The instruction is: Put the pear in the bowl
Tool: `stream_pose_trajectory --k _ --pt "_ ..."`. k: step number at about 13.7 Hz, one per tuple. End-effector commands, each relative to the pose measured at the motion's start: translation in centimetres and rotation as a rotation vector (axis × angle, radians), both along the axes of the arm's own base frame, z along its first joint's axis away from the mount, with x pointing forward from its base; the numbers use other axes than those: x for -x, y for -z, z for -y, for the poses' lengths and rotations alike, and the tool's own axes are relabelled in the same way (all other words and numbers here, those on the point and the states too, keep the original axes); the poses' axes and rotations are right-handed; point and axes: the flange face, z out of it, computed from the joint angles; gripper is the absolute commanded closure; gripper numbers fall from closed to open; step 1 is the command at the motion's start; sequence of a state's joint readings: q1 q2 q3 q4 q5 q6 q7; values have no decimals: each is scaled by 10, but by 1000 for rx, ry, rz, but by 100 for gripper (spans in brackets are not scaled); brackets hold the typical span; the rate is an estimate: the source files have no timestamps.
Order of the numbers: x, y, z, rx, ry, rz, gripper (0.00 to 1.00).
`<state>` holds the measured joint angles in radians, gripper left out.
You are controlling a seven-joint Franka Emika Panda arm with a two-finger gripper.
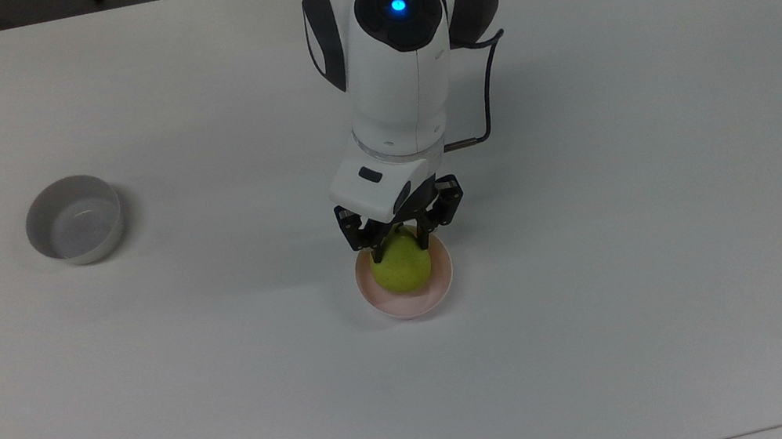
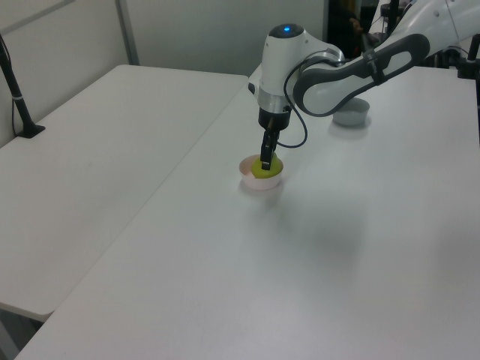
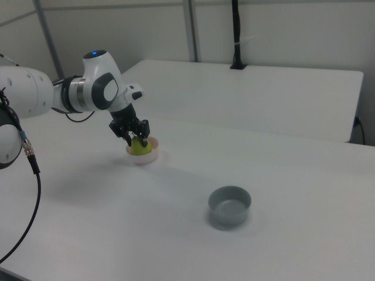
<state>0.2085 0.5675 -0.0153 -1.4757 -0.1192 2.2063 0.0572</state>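
We find the small yellow-green pear (image 1: 402,268) sitting inside the small round pale pink bowl (image 1: 442,286), near the middle of the white table (image 1: 636,210). The black two-finger gripper (image 1: 402,245) of the white arm (image 1: 395,76) is directly over the bowl, its fingers (image 1: 378,247) opening around the narrow upper part of the pear, one on each side. The fruit is being released.

In the top view we see the pear's broad lower half filling most of the bowl, with a crescent of pink rim showing on the top view's right and lower side. The stem is hidden under the gripper body there.

In the left view the gripper (image 2: 265,162) appears edge-on as a single dark bar running down into the pear (image 2: 268,169), so the finger spacing cannot be judged there; the pear rises slightly above the bowl (image 2: 259,181) rim.

In the right view the gripper (image 3: 136,137) shows both fingers straddling the pear (image 3: 138,148), which sits low in the bowl (image 3: 146,157).

A second, grey-white round bowl (image 1: 74,219) stands well apart from the pink one, holding nothing.
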Motion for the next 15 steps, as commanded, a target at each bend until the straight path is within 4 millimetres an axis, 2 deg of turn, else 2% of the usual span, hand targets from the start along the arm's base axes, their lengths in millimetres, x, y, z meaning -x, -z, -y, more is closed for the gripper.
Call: stream_pose_trajectory --k 1,2,4,7,9,10,12,15 --pt "2 -10 -3 1 17 8 0" --pt "3 -17 -3 1 18 12 0" --pt "10 -53 2 -3 26 33 0" --pt "31 -106 24 10 67 -7 0" --pt "48 -138 44 10 98 -17 0" --pt "56 -147 52 11 110 -30 0" --pt "82 -180 77 10 143 -55 0" --pt "114 -216 114 -67 193 -81 0"
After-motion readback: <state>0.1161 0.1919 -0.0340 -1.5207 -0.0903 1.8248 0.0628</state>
